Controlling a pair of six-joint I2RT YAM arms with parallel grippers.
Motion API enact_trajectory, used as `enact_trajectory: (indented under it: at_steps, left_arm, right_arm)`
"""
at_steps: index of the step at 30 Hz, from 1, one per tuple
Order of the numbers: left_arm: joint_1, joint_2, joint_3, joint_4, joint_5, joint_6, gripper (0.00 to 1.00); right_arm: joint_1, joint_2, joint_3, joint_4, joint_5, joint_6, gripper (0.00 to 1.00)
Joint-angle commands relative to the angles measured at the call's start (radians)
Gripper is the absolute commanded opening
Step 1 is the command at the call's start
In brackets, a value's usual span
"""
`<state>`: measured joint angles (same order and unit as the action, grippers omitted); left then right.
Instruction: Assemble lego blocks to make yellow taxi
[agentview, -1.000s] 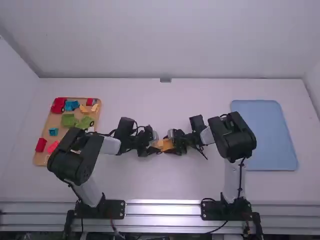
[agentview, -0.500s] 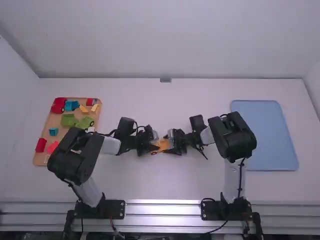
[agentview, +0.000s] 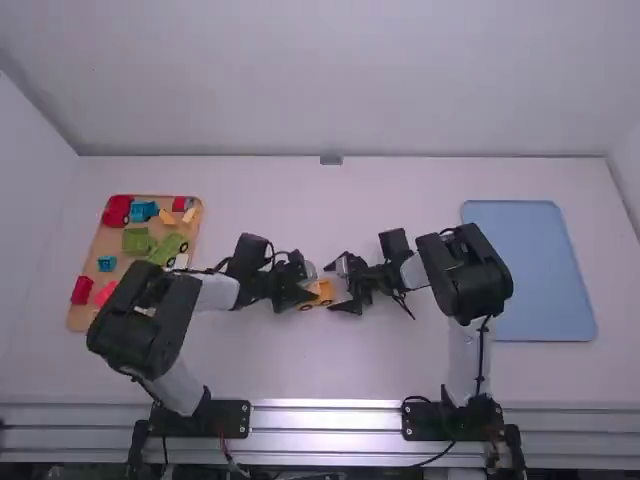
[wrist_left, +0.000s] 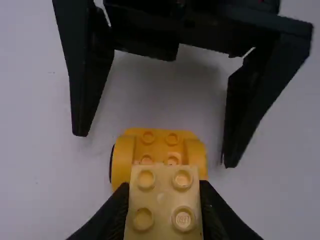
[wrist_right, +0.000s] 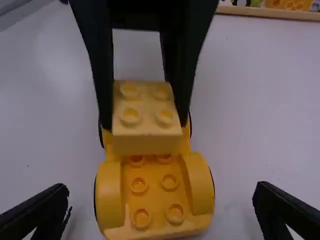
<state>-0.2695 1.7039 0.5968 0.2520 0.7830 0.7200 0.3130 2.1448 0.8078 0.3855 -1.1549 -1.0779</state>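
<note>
In the high view my left gripper (agentview: 301, 290) and right gripper (agentview: 343, 285) face each other mid-table, with the yellow car base (agentview: 324, 294) between them. My left gripper (wrist_left: 164, 205) is shut on a pale yellow block (wrist_left: 164, 192), which sits over one end of the orange-yellow wheeled base (wrist_left: 160, 142). In the right wrist view the block (wrist_right: 145, 120) covers the far part of the base (wrist_right: 155, 195). My right gripper (wrist_right: 161, 207) stands open, one finger on each side of the base's near end, touching nothing.
At the left a wooden tray (agentview: 103, 240) holds red, blue, green and yellow pieces. A light blue mat (agentview: 545, 270) lies at the right. White table surrounds the two grippers.
The right gripper has opened and let go of the base, its fingers now spread apart. The left gripper has closed on the block; its arm has shifted slightly.
</note>
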Motion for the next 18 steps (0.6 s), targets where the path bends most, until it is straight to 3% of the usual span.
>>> enact_trajectory:
  at_steps: [1, 12, 16, 18]
  left_arm:
    - [-0.005, -0.094, 0.034, -0.063, 0.012, 0.066, 0.04]
    - [-0.005, -0.244, 0.021, -0.308, -0.063, 0.166, 0.02]
    - [-0.005, -0.244, -0.013, -0.278, -0.063, 0.163, 0.02]
    - [-0.005, -0.243, -0.04, -0.237, -0.067, 0.159, 0.02]
  right_arm:
    - [-0.003, 0.021, 0.012, 0.005, -0.043, 0.02, 0.99]
    - [0.116, 0.021, 0.063, -0.007, 0.144, 0.102, 0.96]
    - [0.119, 0.021, 0.061, -0.024, 0.171, 0.107, 0.86]
    - [0.117, 0.021, 0.062, -0.058, 0.162, 0.072, 0.7]
